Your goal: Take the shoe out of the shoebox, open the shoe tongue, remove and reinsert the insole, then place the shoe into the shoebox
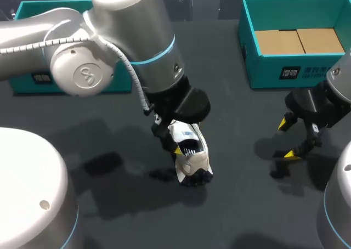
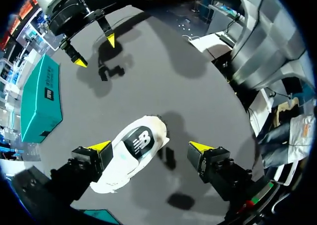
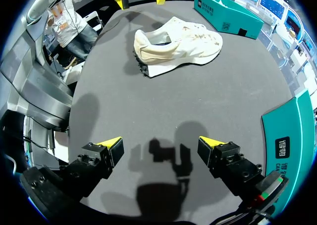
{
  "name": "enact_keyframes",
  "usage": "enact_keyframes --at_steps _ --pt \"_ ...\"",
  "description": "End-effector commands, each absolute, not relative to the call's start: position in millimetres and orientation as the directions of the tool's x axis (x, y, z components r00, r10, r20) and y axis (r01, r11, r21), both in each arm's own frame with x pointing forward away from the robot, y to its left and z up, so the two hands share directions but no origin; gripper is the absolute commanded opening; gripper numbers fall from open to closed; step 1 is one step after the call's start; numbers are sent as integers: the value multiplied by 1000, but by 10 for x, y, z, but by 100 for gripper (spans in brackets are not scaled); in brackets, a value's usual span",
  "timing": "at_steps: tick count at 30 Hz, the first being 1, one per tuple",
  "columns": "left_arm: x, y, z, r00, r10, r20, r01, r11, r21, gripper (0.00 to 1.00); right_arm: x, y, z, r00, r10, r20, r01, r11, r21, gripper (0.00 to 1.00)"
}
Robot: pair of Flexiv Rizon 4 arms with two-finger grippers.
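Shoe (image 1: 189, 150) lies on the table (image 1: 109, 205), outside the shoebox (image 1: 285, 68). Left gripper (image 2: 150, 146), released, is the nearer of the 2 and hangs over it. Shoe's long axis runs oblique between its fingers (image 2: 210, 163). Right gripper (image 3: 159, 141) is released, well apart.

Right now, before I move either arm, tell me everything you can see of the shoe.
The shoe is a white sneaker with a fabric-looking upper, a logo on the dark insole and dark lugs under the sole. It rests on its sole on the dark table, logo and mouth up, outside the teal shoebox. The left claw stands open over it. Both fingers are clear of the shoe.
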State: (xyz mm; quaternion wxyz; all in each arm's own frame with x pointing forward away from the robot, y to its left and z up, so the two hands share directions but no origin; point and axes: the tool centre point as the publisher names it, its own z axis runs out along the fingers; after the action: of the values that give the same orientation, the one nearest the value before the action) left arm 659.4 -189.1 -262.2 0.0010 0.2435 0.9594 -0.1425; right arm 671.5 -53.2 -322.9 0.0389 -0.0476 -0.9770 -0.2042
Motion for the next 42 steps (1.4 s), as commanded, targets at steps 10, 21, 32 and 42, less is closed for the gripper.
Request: enact_keyframes --at_steps 10,21,32,42 --pt "6562 -1893 -2623 -996 77 47 65 975 -213 100 6703 -535 -3232 -993 78 93 108 912 395 100" --pt "6519 -2011 -2963 -997 -51 62 -62 981 -186 100 6703 -535 -3232 -993 78 93 108 912 395 100" --pt "6421 -2131 -3202 -992 -98 76 -107 985 -135 100 6703 -535 -3232 -993 78 93 108 912 395 100" --pt "6327 -2211 -3500 -985 -137 100 -146 985 -87 98 6703 -535 -3232 -993 78 93 108 912 395 100"
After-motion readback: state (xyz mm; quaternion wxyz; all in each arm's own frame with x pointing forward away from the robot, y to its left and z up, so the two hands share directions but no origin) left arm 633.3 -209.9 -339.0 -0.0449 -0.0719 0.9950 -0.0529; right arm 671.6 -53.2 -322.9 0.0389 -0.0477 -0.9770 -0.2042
